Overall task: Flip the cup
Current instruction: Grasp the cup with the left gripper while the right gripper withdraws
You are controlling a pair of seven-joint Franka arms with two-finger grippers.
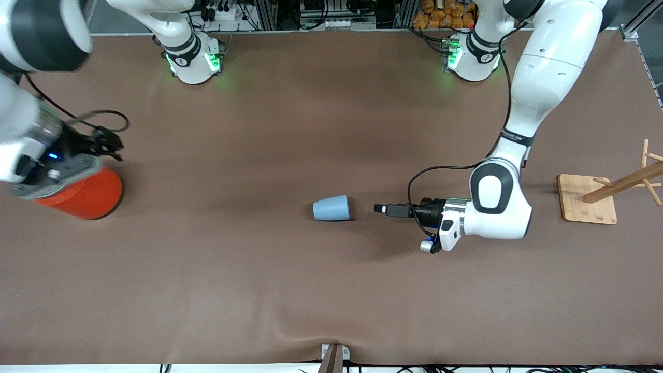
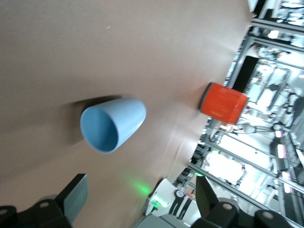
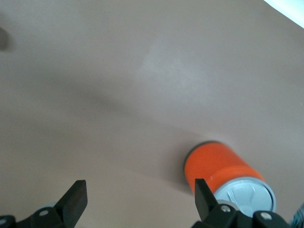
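From the front view, the small light-blue tapered plastic cup (image 1: pixel 332 207) lies on its side near the middle of the brown desk (image 1: pixel 290 129), its wide mouth turned toward the left arm's end. The left end effector (image 1: pixel 382 209) is low and level just beside that mouth, apart from it, pointing at the cup. Toward the right arm's end of the desk stands a large orange can (image 1: pixel 88 197), and the right end effector (image 1: pixel 106 142) hangs over the desk beside it, its wrist partly covering the can's top — the fingertips are dark and hard to separate here. A wooden peg rack on a square base (image 1: pixel 588 198) sits at the left arm's end. In the left wrist view, the cup (image 2: pixel 113 124) shows its darker blue inside, mouth facing the camera, with the left end effector's (image 2: pixel 140 202) fingers (image 2: pixel 76 194) spread wide and holding nothing; the orange can (image 2: pixel 223 103) shows farther off. In the right wrist view, the right end effector (image 3: pixel 140 202) is likewise spread wide and empty above bare desk (image 3: pixel 118 95), and the orange can (image 3: pixel 218 166) with its grey lid stands upright close by one finger (image 3: pixel 204 194), though whether they touch is unclear.
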